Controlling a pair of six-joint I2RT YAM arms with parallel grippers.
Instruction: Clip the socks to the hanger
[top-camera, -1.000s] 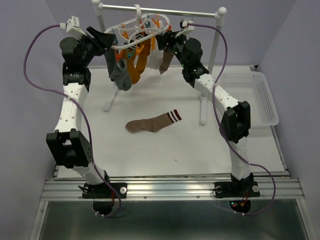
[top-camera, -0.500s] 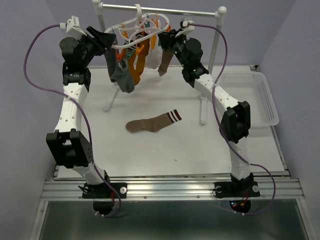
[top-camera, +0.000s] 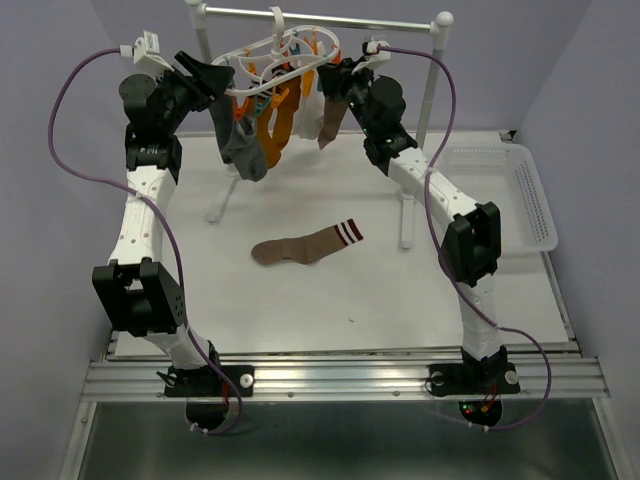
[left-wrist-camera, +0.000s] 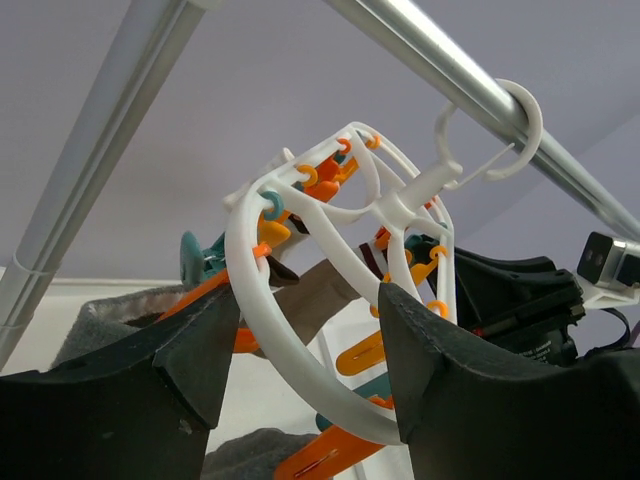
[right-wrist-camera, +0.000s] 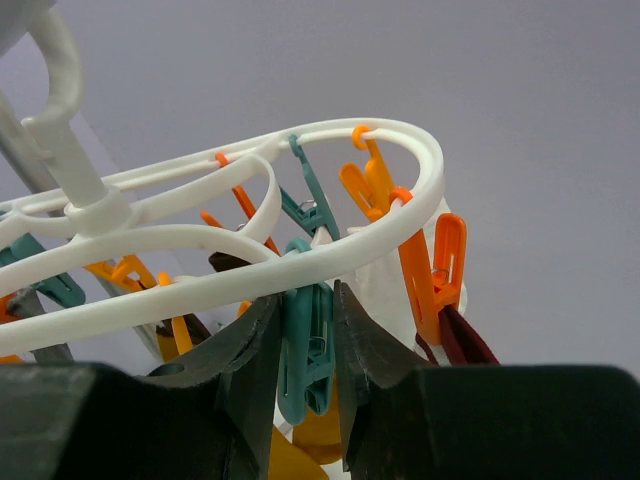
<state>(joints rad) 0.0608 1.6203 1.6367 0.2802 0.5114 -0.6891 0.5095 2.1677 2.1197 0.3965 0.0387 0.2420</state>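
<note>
The white oval hanger (top-camera: 275, 55) hangs by its hook on the rail, with orange and teal clips. A grey sock (top-camera: 242, 145), mustard socks (top-camera: 272, 125), a white sock (top-camera: 308, 115) and a beige-brown sock (top-camera: 330, 120) hang from it. A brown striped sock (top-camera: 305, 245) lies flat on the table. My left gripper (top-camera: 222, 78) is open, its jaws (left-wrist-camera: 308, 300) either side of the hanger's outer ring (left-wrist-camera: 300, 350). My right gripper (top-camera: 330, 78) is shut on a teal clip (right-wrist-camera: 310, 350) under the ring (right-wrist-camera: 200, 260), its jaws (right-wrist-camera: 308, 300) squeezing the clip.
The metal rail (top-camera: 320, 17) on white ball-topped posts spans the back of the table, its right post (top-camera: 428, 90) beside my right arm. A white perforated basket (top-camera: 520, 195) sits at the right edge.
The left gripper, the hanger's left end and the grey sock have hardly moved. The right gripper has closed on the teal clip.
</note>
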